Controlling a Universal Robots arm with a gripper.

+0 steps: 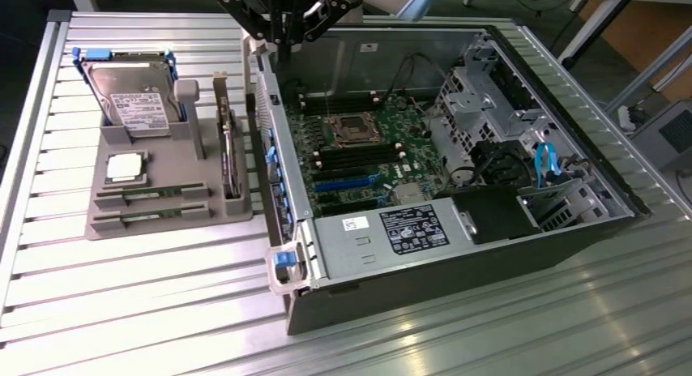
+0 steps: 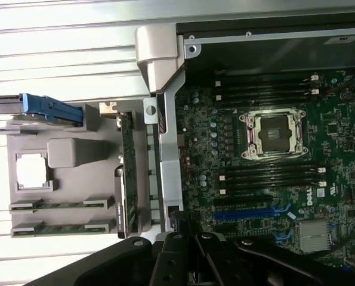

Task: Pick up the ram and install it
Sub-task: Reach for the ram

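The claw hangs with its fingers together and nothing between them, high over the edge of the open computer case, on the side that faces the grey holder. The task's opening step, the pick, is not yet done. The ram stands on its long edge in a slot of that holder, on the worktop at the exterior view's left of the case, well apart from the claw. Its twin stands just beside it (which of the two is meant I cannot tell).

The holder also carries a silver hard drive, a processor chip and an expansion card standing on edge by the case wall.

Inside the case, the motherboard shows dark memory slots flanking the bare processor socket, apparently empty.

As I judge it, the pick calls for the claw to part, sit squarely over one stick and take it by its two flat faces, clear of the holder's end clips.
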